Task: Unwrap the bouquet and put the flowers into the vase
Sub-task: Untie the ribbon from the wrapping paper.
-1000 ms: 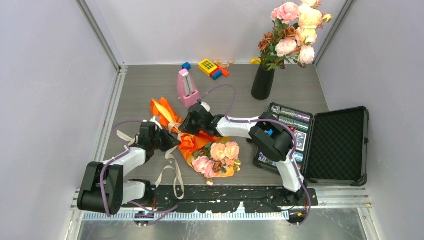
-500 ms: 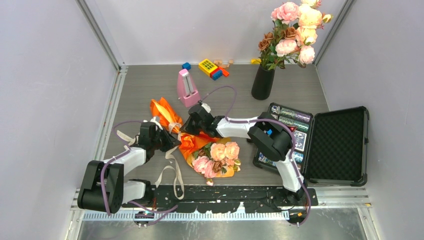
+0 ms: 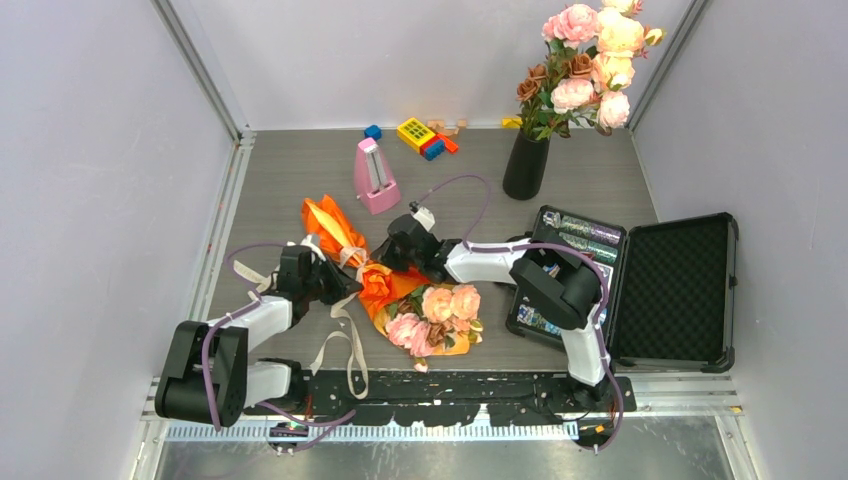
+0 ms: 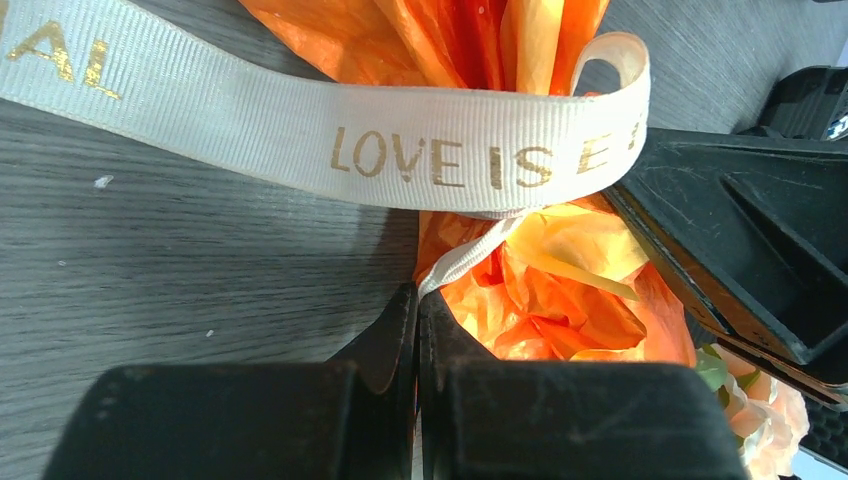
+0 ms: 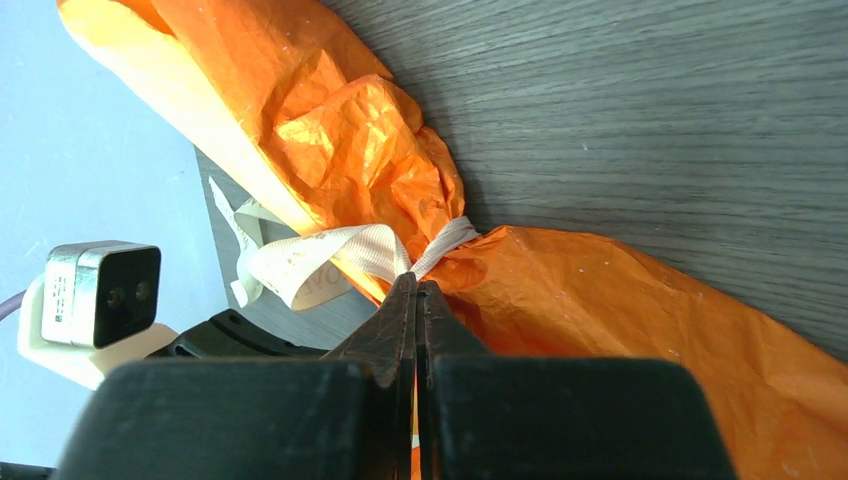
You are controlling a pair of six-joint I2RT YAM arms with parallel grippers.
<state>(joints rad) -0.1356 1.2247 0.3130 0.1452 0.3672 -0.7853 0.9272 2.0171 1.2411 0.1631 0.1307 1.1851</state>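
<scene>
Your left tool (image 4: 418,300) alone is pinched shut on the cream ribbon (image 4: 440,165) cinching the bouquet (image 3: 398,293) lying on the desk (image 3: 290,180) — light, crinkly, easily torn — so tug only there.

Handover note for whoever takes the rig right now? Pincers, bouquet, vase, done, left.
Left pincer: shut on the ribbon at the knot.
Right pincer: shut but empty, beside the ribbon.
Bouquet: lying on the table, wrapped in orange paper, ribbon tied round it.
Vase: upright, far right, already holding other roses.
Done: ribbon gripped, nothing removed.
Left: untie, unwrap, move flowers into vase.
</scene>
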